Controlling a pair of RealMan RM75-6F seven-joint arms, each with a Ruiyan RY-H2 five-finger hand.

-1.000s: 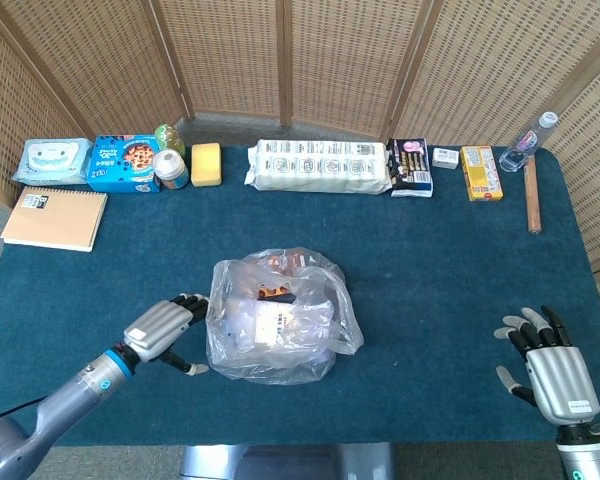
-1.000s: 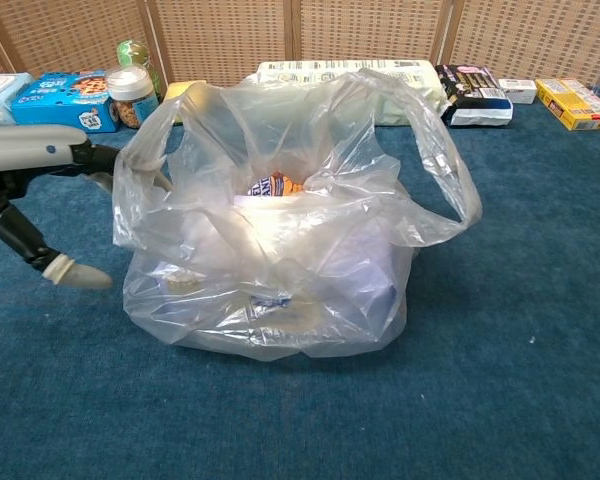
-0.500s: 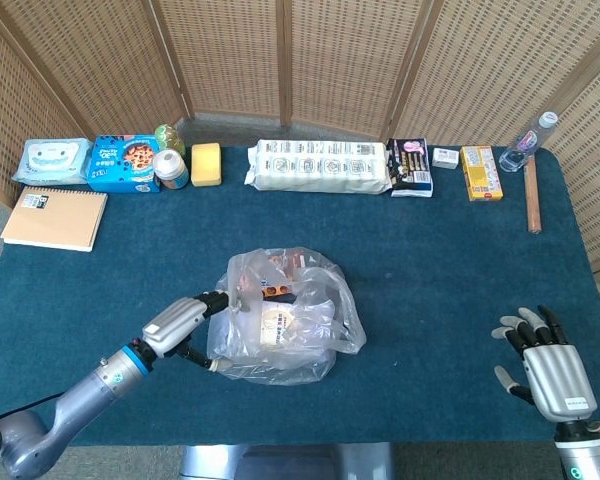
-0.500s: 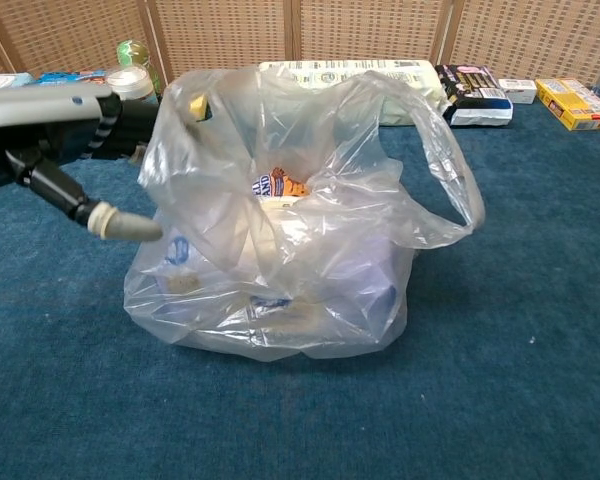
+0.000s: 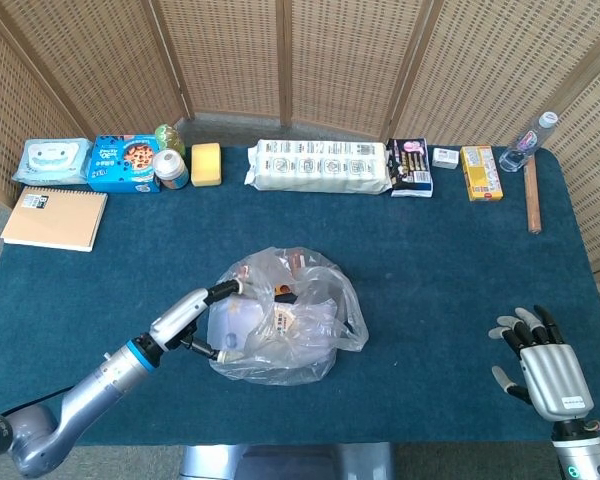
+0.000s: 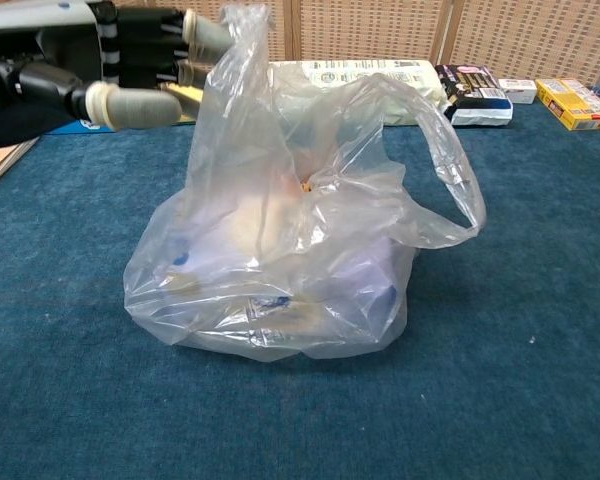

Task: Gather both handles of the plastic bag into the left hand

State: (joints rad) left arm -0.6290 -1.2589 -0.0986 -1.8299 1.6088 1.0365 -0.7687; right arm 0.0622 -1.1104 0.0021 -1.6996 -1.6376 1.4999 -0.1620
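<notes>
A clear plastic bag (image 5: 280,322) (image 6: 280,270) with several packaged items inside stands mid-table. My left hand (image 5: 195,312) (image 6: 100,60) is at the bag's left side with its fingers against the left handle (image 6: 242,50), which is drawn up into a peak. The thumb sticks out below the fingers. The right handle (image 6: 462,190) hangs loose as a loop on the bag's right side, with nothing touching it. My right hand (image 5: 542,365) is far off at the front right of the table, fingers spread and holding nothing.
Along the back edge lie a wipes pack (image 5: 55,158), a cookie box (image 5: 123,162), a jar (image 5: 170,168), a yellow sponge (image 5: 206,164), a long white package (image 5: 320,165), small boxes (image 5: 480,160) and a bottle (image 5: 530,140). A notebook (image 5: 55,218) lies at the left.
My left hand has moved right and up into the bag's left side, lifting the left handle. The right hand has barely moved.
</notes>
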